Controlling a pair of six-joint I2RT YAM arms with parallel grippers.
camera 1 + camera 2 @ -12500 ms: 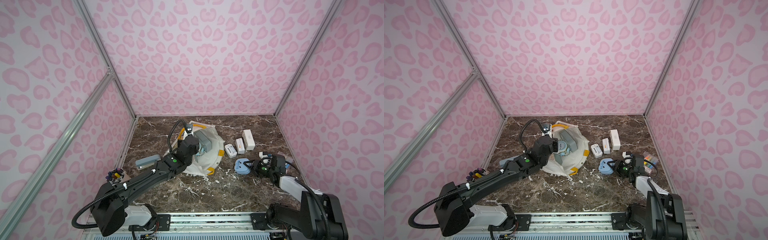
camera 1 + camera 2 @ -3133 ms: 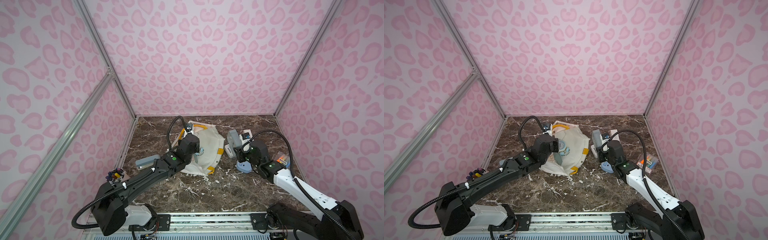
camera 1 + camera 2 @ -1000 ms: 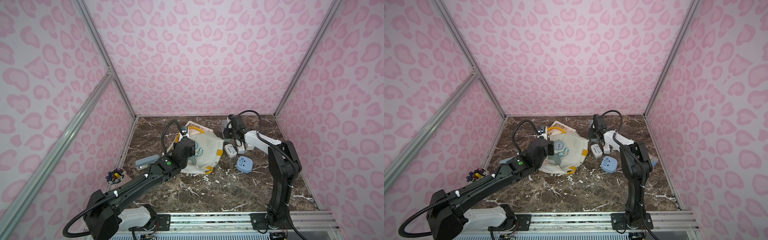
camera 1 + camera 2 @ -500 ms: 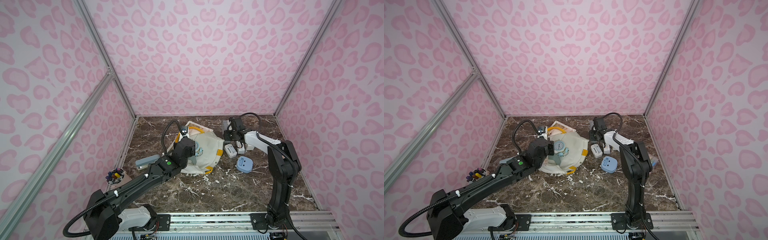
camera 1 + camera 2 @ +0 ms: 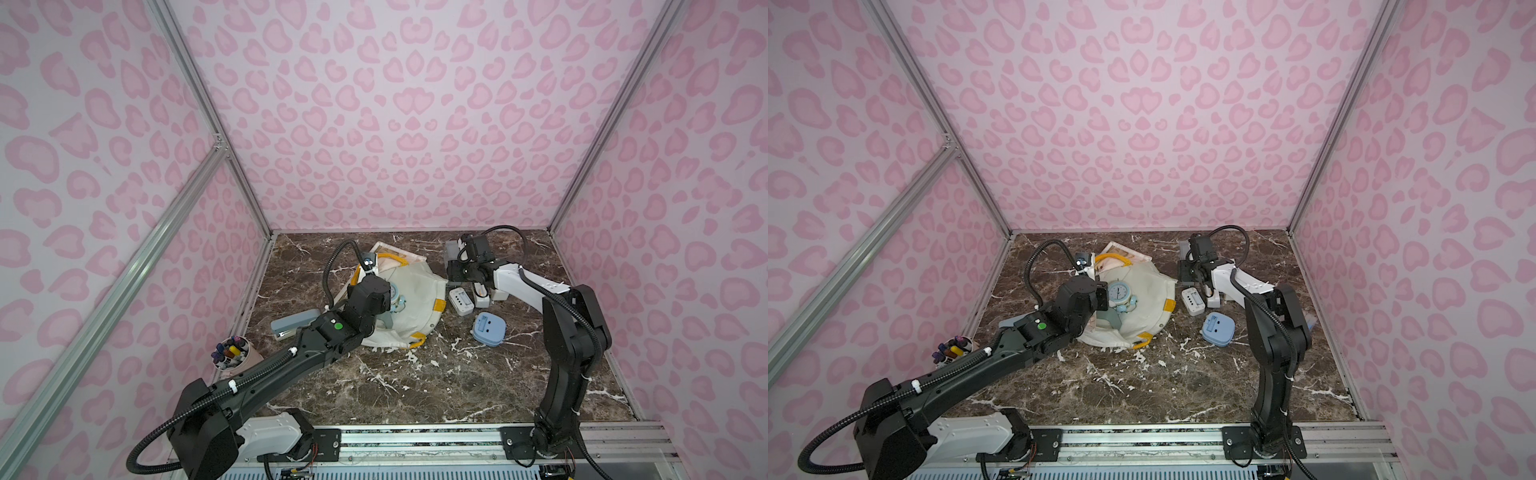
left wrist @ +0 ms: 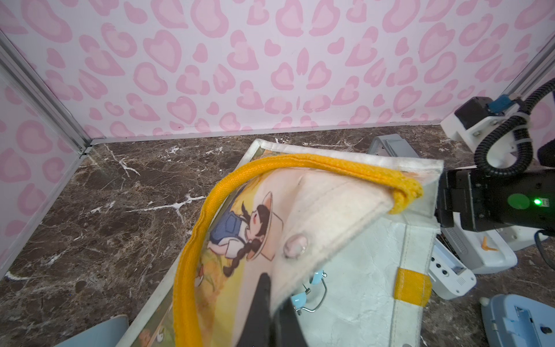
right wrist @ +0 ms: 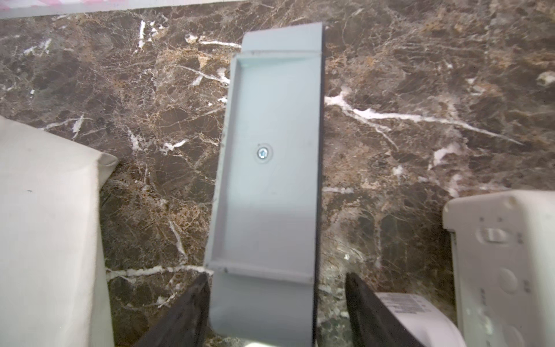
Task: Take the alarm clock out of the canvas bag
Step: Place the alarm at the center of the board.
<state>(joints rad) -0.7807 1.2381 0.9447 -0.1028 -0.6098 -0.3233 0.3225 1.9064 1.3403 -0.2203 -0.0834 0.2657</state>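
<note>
the left gripper (image 6: 270,290) stays pinched shut on the white canvas bag (image 5: 1144,291) with yellow straps, holding its rim up. a round pale-blue bell clock (image 5: 1120,291) still lies inside. the right gripper (image 7: 277,278) has just spread wide, holding nothing, and let go of the flat grey rectangular alarm clock (image 7: 270,165). it's now on the brown marble tabletop (image 5: 415,374) beside the bag, so i'd call that one out.

The canvas bag (image 5: 419,286) (image 5: 1148,286) (image 6: 360,288), a white tote with yellow strap handles and yellow rim patches, lies crumpled on its side at the middle of the bench toward the far edge, one printed flap raised so the mouth gapes. A round pale-blue twin-bell alarm clock (image 5: 1120,292) (image 5: 393,296) rests inside the opening. A grey rectangular alarm clock (image 7: 270,168) (image 5: 450,252) (image 6: 390,146), its plain back showing one screw, sits on the bench just right of the bag's far corner, apart from it.
</note>
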